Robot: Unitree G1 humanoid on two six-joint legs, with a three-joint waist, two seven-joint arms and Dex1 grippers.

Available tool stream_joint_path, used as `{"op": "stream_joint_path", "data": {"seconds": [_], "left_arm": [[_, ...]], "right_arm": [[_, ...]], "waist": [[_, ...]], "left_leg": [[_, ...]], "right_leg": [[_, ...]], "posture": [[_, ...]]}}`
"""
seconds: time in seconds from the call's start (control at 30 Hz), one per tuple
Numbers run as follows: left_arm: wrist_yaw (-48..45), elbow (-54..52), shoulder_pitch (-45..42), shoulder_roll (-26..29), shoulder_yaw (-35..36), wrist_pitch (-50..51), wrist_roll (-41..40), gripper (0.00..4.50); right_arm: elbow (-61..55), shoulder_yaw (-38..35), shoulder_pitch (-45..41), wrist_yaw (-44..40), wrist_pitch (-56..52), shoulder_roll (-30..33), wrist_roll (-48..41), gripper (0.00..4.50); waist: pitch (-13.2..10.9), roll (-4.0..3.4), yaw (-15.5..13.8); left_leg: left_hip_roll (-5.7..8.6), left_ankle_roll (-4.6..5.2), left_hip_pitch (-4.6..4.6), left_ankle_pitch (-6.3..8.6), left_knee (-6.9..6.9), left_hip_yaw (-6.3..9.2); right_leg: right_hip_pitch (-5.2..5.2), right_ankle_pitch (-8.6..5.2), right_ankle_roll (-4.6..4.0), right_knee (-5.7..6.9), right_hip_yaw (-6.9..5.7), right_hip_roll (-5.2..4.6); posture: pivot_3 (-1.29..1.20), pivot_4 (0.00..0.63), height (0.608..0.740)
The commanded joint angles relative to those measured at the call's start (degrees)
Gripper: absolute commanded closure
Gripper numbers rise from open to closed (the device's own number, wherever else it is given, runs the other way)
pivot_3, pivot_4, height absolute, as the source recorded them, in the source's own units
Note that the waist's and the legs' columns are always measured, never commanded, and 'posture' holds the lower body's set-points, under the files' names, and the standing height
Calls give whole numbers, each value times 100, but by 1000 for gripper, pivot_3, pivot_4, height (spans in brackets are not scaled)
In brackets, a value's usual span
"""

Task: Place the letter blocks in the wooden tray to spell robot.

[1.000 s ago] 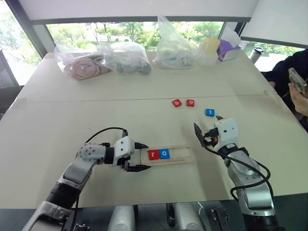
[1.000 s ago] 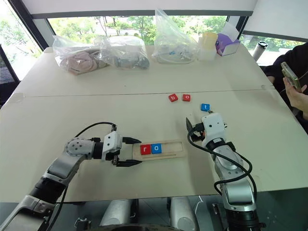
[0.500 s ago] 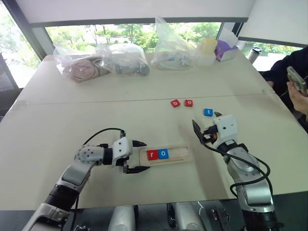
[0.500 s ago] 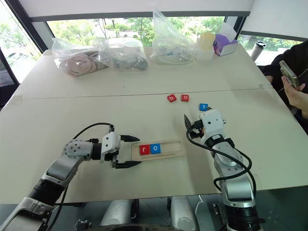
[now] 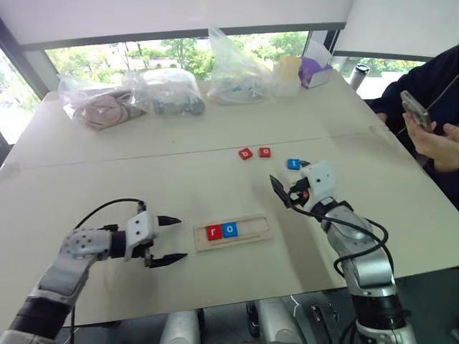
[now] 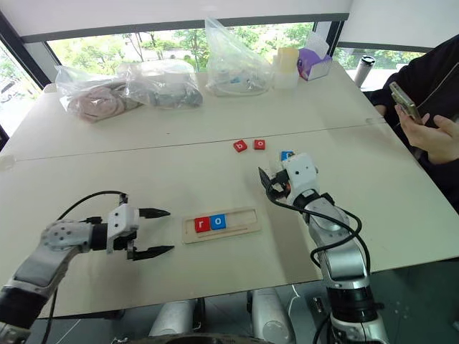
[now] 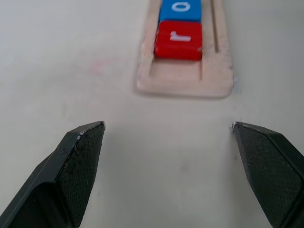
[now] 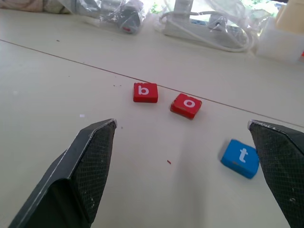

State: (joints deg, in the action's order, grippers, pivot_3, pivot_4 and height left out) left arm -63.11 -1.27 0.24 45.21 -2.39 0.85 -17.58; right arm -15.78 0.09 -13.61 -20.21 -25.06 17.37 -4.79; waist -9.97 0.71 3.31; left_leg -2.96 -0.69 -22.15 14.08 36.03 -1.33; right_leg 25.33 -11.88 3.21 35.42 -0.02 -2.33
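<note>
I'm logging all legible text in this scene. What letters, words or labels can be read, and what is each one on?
"r": red block in the wooden tray.
"o": blue block beside it in the tray.
"b": red block on the table.
"o": red block on the table.
"t": blue block on the table.
No other readable text.

Silver arms, white wrists, black cables, black claw [image 5: 166, 240] fingers.

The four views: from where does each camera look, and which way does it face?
Head views: look forward and down on the table; both arms show.
Left wrist view: looks between open left gripper fingers at the wooden tray, holding r and o.
Right wrist view: looks between open right gripper fingers at loose blocks b, o, t.
Shared: head views show both.
</note>
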Motion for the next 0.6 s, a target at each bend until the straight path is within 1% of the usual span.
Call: {"op": "stream_joint_path", "data": {"seconds": [0.03, 0.13, 0.27, 0.33, 0.47, 0.6], "left_arm": [[279, -449, 29, 99, 448, 585, -284, 42], [523, -1197, -191, 81, 770, 1575, -975, 42], [722, -1723, -400, 114, 955, 2351, -1393, 42], [845, -1993, -566, 109, 1053, 2804, -1722, 42], [1089, -2373, -693, 25, 1067, 3164, -1930, 42], [1280, -2563, -699, -59, 1093, 3319, -2009, 42]], "right_arm": [[162, 130, -451, -190, -230, 76, -75, 0], [578, 299, -1015, -429, -521, 72, -147, 0], [1115, 467, -1540, -532, -686, 10, -129, 0], [1743, 590, -2044, -434, -740, -165, -25, 0], [3018, 793, -2885, -172, -610, -440, 297, 0], [3876, 881, -3303, -74, -351, -620, 469, 0]], "waist": [[-3, 6, -25], [-11, 17, -80], [-16, 24, -103], [-20, 30, -85], [-26, 36, -60], [-26, 37, -79]], "left_leg": [[0, 0, -9, 0, 3, 0], [2, 0, -24, 0, 10, -3], [14, 0, -32, 0, 12, -7], [15, 0, -32, 0, 11, -10], [13, 1, -30, 0, 10, -9], [12, 1, -31, -1, 3, -4]], "right_leg": [[7, 1, -1, 1, -1, 0], [15, 1, -1, -2, -1, -4], [12, 1, 1, -10, -1, -18], [9, 2, 0, -16, 0, -19], [12, 9, -8, -11, 2, -11], [13, 9, -9, -8, 1, -6]], "posture": [[0, 150, 740], [0, 150, 740], [0, 150, 740], [0, 150, 740], [0, 150, 740], [0, 150, 740]]}}
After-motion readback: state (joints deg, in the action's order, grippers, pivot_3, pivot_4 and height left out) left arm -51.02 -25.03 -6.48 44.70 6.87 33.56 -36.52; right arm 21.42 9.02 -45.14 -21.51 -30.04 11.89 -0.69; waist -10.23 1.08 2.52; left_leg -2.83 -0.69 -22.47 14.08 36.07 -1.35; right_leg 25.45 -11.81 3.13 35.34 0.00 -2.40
